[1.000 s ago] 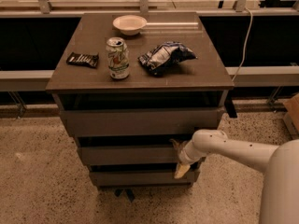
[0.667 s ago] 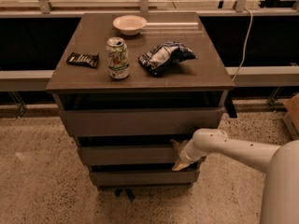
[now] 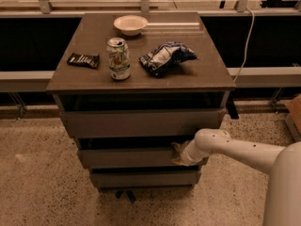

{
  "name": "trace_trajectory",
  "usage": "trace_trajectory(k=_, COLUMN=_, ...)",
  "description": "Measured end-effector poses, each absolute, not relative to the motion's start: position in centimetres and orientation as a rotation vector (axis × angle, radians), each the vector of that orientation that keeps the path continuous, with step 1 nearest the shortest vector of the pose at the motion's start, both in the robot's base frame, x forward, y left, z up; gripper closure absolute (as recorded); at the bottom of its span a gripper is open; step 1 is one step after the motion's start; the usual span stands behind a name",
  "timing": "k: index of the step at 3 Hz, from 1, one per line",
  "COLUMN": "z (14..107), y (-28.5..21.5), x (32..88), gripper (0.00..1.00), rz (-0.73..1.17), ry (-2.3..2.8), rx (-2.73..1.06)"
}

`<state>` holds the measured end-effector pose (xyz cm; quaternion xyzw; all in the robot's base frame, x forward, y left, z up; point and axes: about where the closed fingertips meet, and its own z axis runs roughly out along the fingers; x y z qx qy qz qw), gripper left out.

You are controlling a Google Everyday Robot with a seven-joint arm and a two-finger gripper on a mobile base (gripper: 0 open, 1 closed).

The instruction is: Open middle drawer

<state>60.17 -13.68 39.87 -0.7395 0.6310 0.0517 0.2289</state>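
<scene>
While the middle drawer (image 3: 127, 157) sat between the two other grey fronts, the gripper (image 3: 180, 153) met its right end, its spread impossible to tell; the white arm (image 3: 244, 149) reached in from the right. The can (image 3: 118, 59) label stayed unreadable.

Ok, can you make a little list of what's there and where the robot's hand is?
cabinet: three drawers, stacked
on top: bowl at the back; can standing up in the middle; chip bag to its right; candy bar to its left
middle drawer: grey front, dark gap showing above it
gripper: at the right end of the middle drawer's front, near its top edge
arm: white, reaching in from the right
floor: speckled
</scene>
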Motion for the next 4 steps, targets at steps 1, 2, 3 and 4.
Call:
trace_trajectory(k=1, z=39.97, y=-13.68, x=60.17, gripper=1.0, rz=0.142, ry=1.737, rx=-2.036)
trace_trajectory(k=2, z=40.16, y=-13.68, x=60.16, gripper=1.0, rz=0.142, ry=1.737, rx=-2.036)
trace_trajectory(k=3, z=40.22, y=-13.68, x=60.16, gripper=1.0, rz=0.143, ry=1.737, rx=-2.036)
trace_trajectory(k=4, z=40.23, y=-13.68, x=60.16, gripper=1.0, rz=0.143, ry=1.737, rx=-2.036)
